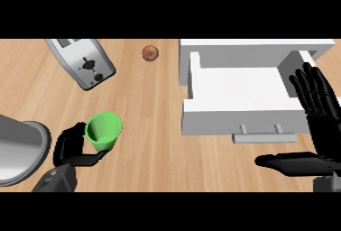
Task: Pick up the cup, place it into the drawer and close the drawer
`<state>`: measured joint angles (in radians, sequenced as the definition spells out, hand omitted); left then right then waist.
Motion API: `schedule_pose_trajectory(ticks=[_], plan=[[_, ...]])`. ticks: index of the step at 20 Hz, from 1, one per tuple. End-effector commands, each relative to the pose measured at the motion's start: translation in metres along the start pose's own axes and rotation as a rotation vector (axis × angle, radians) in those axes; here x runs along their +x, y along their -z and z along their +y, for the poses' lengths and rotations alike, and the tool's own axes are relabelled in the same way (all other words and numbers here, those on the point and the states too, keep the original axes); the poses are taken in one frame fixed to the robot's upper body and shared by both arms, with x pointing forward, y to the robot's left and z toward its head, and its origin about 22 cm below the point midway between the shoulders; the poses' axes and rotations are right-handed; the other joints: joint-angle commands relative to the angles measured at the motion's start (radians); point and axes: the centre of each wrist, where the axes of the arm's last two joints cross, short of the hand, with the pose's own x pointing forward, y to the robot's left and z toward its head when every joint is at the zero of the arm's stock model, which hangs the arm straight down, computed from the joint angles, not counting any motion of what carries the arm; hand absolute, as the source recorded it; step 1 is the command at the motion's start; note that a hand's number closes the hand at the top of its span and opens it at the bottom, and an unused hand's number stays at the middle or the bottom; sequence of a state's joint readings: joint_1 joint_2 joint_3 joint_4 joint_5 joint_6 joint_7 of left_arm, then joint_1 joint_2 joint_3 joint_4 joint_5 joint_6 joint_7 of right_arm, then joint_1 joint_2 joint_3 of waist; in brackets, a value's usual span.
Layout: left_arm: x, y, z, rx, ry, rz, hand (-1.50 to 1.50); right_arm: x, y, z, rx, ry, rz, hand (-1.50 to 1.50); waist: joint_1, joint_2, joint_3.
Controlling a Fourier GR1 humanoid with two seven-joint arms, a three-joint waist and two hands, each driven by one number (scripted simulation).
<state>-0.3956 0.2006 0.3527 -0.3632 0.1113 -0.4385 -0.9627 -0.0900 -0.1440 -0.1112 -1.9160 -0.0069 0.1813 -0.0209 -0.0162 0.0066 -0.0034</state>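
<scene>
**Green cup in left hand, drawer open**

The cup is bright green, plain, with no handle seen. It tapers slightly toward its base. It is tilted, with the open mouth facing up and toward the view, so the paler green inside shows. It sits at the lower left of the wooden counter, well apart from the drawer.

The left hand is curled round the cup's lower part; black fingers wrap its left side and the thumb lies under the base. Whether the cup's base touches the counter cannot be told.

The drawer is white and pulled out from a white cabinet at the upper right. Its inside is bare white. A pale handle runs along its front.

The right hand shows at the right edge, released, fingers straight and pointing up, thumb stretched out to the left. Its fingers overlap the drawer's right wall in this view.

A silver toaster lies at the upper left. A small brown round object sits between the toaster and the cabinet. A grey rounded metal vessel shows at the left edge, just beside the left hand.
</scene>
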Motion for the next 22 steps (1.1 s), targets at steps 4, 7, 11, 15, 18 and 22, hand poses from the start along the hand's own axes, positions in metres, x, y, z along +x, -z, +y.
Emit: schedule_pose_trajectory(ticks=[4, 7, 11, 15, 18, 22], plan=[[0.004, 0.028, -0.017, 0.027, -0.056, -0.236, 1.5, 0.001, -0.004, 0.01, -0.003, -0.007, -0.009, -1.5, -0.002, -0.001, 0.001], [0.009, 0.044, -0.025, 0.005, -0.077, -0.268, 1.5, 0.003, 0.006, 0.008, -0.025, 0.006, -0.007, -1.5, 0.003, -0.002, 0.001], [0.025, 0.07, -0.039, -0.075, -0.08, -0.332, 1.5, -0.003, -0.013, 0.0, -0.02, -0.022, 0.021, -1.5, 0.01, -0.009, 0.003], [0.047, 0.109, -0.075, -0.194, -0.086, -0.292, 1.5, 0.009, -0.007, -0.012, -0.037, -0.004, 0.016, -1.5, 0.017, -0.015, 0.005], [0.062, 0.127, -0.113, -0.26, -0.024, -0.336, 1.5, 0.009, -0.004, -0.002, -0.054, -0.021, 0.02, -1.5, 0.029, -0.018, 0.005], [0.09, 0.146, -0.15, -0.26, 0.027, -0.368, 1.5, 0.004, -0.007, -0.006, -0.04, -0.01, 0.02, -1.5, 0.023, -0.013, 0.004]])
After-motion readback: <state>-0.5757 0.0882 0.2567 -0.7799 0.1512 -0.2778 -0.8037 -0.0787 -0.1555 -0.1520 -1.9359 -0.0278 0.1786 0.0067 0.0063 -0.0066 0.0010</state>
